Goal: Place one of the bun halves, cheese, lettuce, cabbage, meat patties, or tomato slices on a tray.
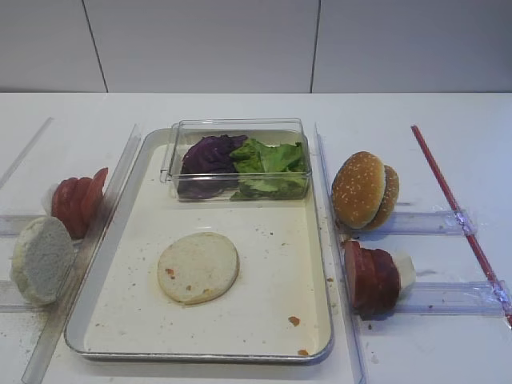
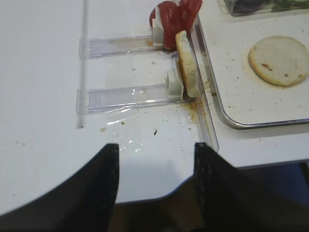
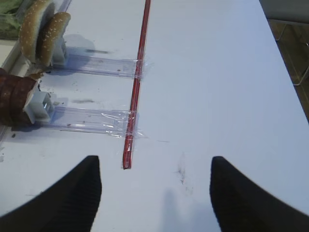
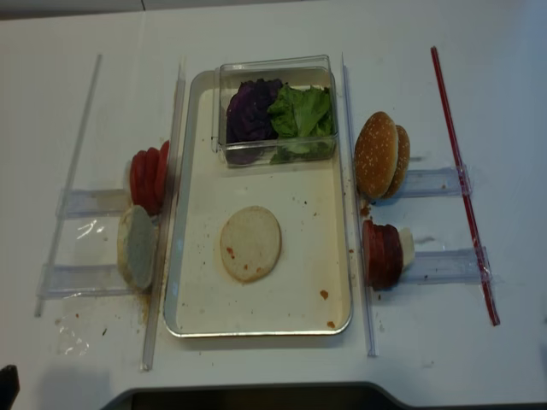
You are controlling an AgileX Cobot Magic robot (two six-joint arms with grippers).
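1. Exterior high view showed one pale bun half (image 1: 198,267) lying flat on the tray (image 1: 240,355), near its middle.
2. Cabbage (image 1: 209,155) and lettuce (image 1: 270,166) sat side by side in a clear box (image 1: 235,128) at the tray's far end.
3. Tomato slices (image 1: 78,201) and another pale bun half (image 1: 42,258) stood in holders left of the tray; sesame buns (image 1: 365,190) and meat patties (image 1: 371,277) stood to its right.
4. Left claw (image 2: 155,183) hung open over the table's (image 2: 43,96) near edge, holding nothing.
5. Right claw (image 3: 155,193) hovered open above bare table, near a red strip (image 3: 136,82).
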